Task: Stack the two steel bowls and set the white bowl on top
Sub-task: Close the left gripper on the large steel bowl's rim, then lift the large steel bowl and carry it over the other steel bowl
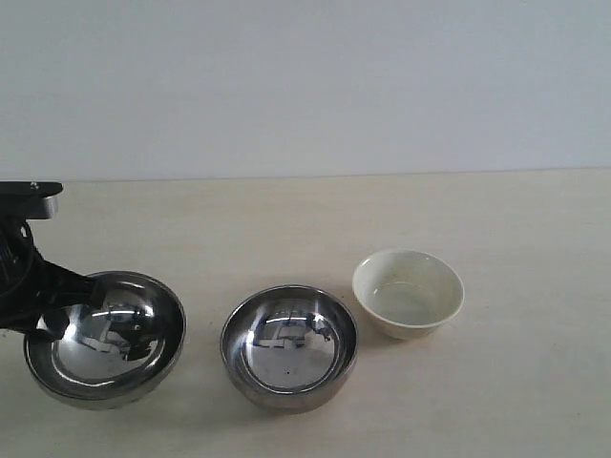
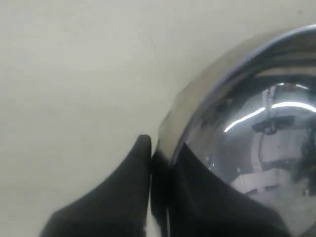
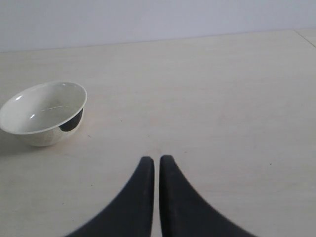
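Steel bowl, leftmost: rim pinched in left gripper | right gripper pressed together, above table

L arm cut off at ext. edge, left steel bowl cropped in wrist view

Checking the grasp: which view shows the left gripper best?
Left wrist view: the left gripper is shut on the left steel bowl's rim, one finger each side. Exterior view shows it at that rim, fingers indistinct. Right wrist view misses it.
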You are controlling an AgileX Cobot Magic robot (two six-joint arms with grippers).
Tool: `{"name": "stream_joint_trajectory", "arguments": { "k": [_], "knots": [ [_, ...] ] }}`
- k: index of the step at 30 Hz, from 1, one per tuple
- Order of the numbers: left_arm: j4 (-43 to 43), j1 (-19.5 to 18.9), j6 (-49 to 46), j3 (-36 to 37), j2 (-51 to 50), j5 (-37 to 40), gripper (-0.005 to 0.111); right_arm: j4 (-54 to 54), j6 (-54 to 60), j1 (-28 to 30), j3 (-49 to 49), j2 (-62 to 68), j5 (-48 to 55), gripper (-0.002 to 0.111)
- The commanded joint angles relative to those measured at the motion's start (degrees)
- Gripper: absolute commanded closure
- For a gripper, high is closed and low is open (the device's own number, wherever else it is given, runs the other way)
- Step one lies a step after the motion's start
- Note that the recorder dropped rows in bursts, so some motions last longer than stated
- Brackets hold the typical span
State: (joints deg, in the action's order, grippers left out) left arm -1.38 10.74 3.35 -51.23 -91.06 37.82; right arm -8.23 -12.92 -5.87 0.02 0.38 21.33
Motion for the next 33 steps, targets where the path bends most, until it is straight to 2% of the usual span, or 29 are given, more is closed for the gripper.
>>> {"name": "stream_joint_trajectory", "arguments": {
  "k": [1,5,12,15,23,26,30,33],
  "knots": [
    [-1.2,-0.2,-1.1,-1.7,2.4,2.9,0.103,-0.1,0.0,0.1,0.0,-0.4,-0.2,0.108],
    [-6.1,-0.2,-5.1,-3.6,4.2,4.4,0.103,-0.1,0.0,0.1,0.0,-0.4,-0.2,0.108],
    [-23.9,-0.2,-19.2,-5.9,4.7,5.5,0.103,-0.1,0.0,0.1,0.0,-0.4,-0.2,0.108],
    [-28.0,-0.2,-21.6,-6.7,4.7,5.9,0.103,-0.1,0.0,0.1,0.0,-0.4,-0.2,0.108],
    [-28.6,-0.2,-22.2,-10.1,4.6,10.4,0.103,-0.1,0.0,0.1,0.0,-0.4,-0.2,0.108],
    [-31.9,-0.1,-25.0,-10.1,4.4,10.7,0.103,-0.1,0.0,0.1,0.0,-0.4,-0.2,0.108],
    [-32.3,1.6,-26.0,-10.3,3.9,10.2,0.103,-0.1,0.0,0.1,0.0,-0.4,-0.2,0.108],
    [-32.1,3.3,-26.0,-12.8,0.9,13.2,0.103,-0.1,0.0,0.1,0.0,-0.4,-0.2,0.108]
  ]
}}
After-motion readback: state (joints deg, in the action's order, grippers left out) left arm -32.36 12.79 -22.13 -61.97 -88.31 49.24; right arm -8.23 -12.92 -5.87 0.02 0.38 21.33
